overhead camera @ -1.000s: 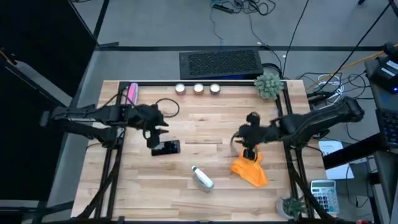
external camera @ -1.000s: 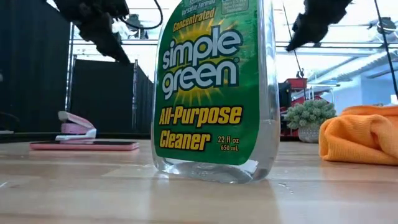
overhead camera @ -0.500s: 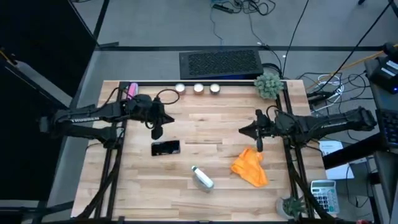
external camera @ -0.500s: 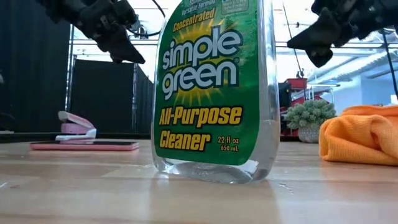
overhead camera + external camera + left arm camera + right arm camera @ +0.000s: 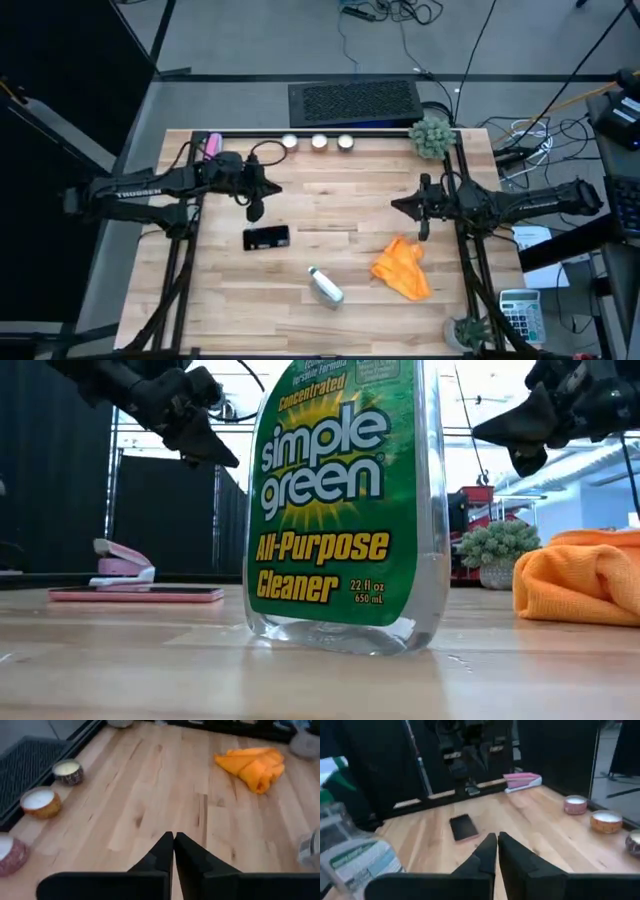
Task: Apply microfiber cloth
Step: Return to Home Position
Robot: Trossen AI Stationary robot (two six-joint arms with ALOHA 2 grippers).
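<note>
The orange microfiber cloth (image 5: 402, 268) lies crumpled on the wooden table at the near right, also seen in the low view (image 5: 580, 575) and the left wrist view (image 5: 252, 762). A black phone (image 5: 266, 238) lies flat left of centre. My left gripper (image 5: 255, 207) hovers shut, a little beyond the phone's far side. My right gripper (image 5: 425, 227) hovers shut just beyond the cloth's far edge, clear of it. The wrist views show both pairs of fingers closed, left (image 5: 173, 845) and right (image 5: 497, 845), with nothing between them.
A Simple Green cleaner bottle (image 5: 324, 285) lies near the front centre. Three candles (image 5: 319, 142) line the far edge, with a pink stapler (image 5: 212, 148) at the far left and a potted plant (image 5: 432, 137) at the far right. Bare wood lies between the arms.
My left gripper has drawn back from over the phone toward the far edge. My right gripper has pulled away from the cloth's top toward the table's right and far edges. The cloth and phone lie where they were.
</note>
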